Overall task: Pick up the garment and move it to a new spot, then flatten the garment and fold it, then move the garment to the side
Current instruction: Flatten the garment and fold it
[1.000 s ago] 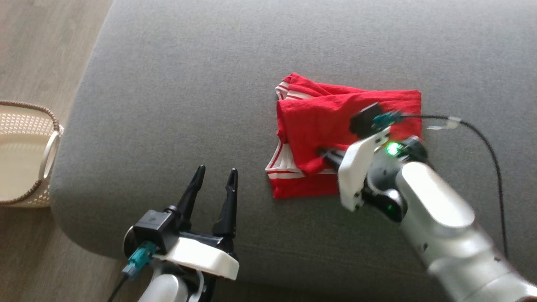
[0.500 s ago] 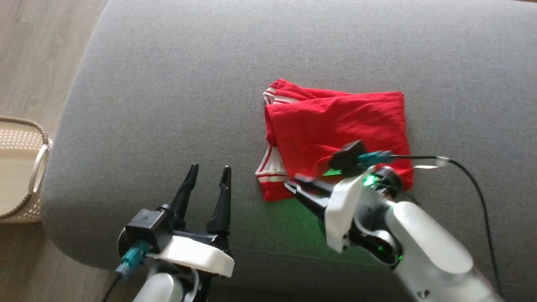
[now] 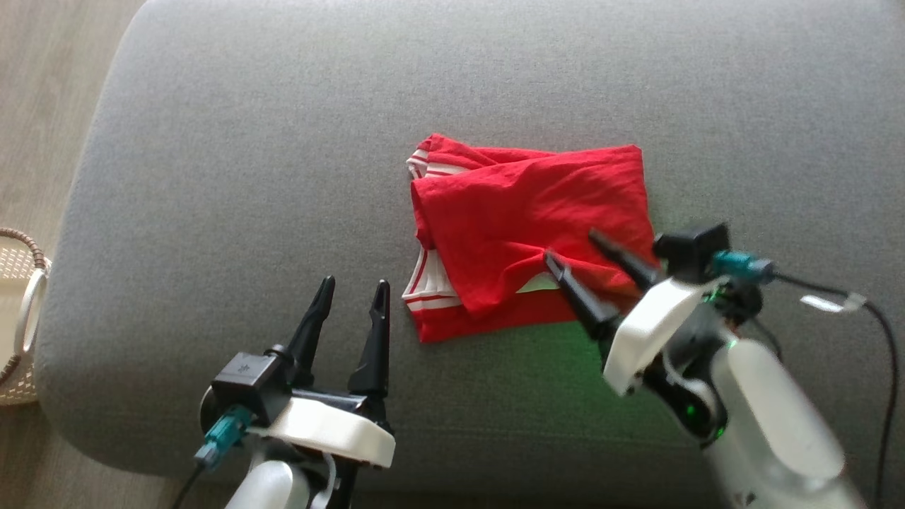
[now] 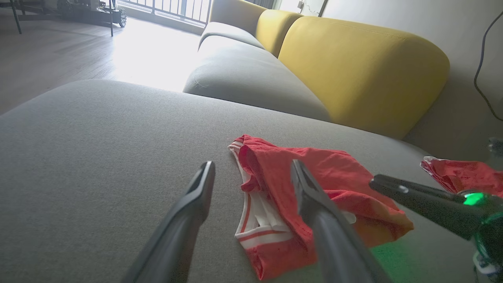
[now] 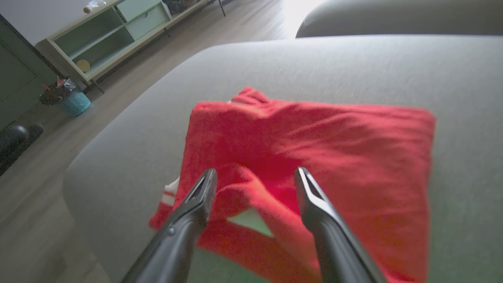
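Observation:
A red garment point(image 3: 523, 219) with white-striped trim lies folded on the grey cushion point(image 3: 283, 141), a loose flap raised at its near edge. My right gripper point(image 3: 573, 247) hovers open over that near right part, nothing between its fingers. In the right wrist view the open gripper point(image 5: 254, 175) straddles the raised flap of the garment point(image 5: 334, 133). My left gripper point(image 3: 351, 286) stands open near the cushion's front edge, left of the garment and apart from it. From the left wrist, the open gripper point(image 4: 251, 169) points at the garment point(image 4: 334, 184).
A woven basket point(image 3: 21, 311) stands on the wooden floor at the far left. A yellow sofa back point(image 4: 353, 63) rises behind the cushion. A second piece of red cloth point(image 4: 459, 175) lies at the right in the left wrist view. A black cable point(image 3: 877, 339) trails from my right wrist.
My right gripper has let go of the garment, opened and drawn back towards the near right. The camera shifted, so the whole scene slid left. The left arm has not moved.

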